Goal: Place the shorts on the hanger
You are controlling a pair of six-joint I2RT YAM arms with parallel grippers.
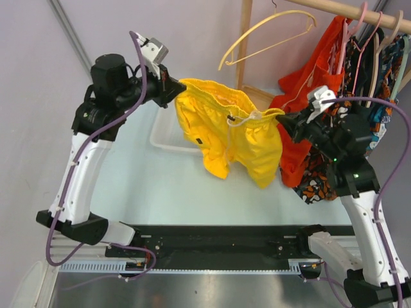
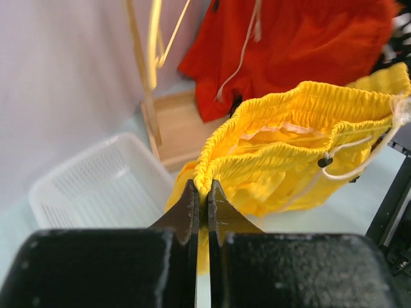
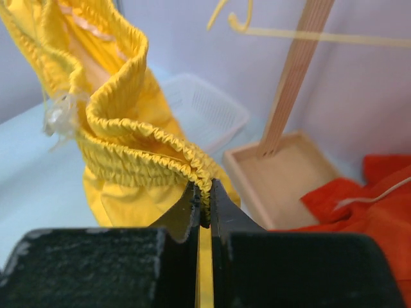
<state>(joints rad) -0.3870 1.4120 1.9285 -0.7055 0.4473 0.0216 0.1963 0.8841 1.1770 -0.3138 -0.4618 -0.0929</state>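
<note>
Two hands clamped on the shorts [image 1: 231, 131]: my left hand [image 1: 174, 90] pinches one waistband end, my right hand [image 1: 287, 119] the other, so they hang spread mid-frame above the table [image 1: 135, 186]. The hanger [image 1: 270, 31] dangles empty at upper centre; I reckon that stretched waist helps me thread it.

no readable text in any view. only candidate is a small dark mark [image 1: 200, 141] on the shorts [image 1: 237, 138] leg, hanging below the left gripper [image 1: 176, 87] - too small to read.
</note>
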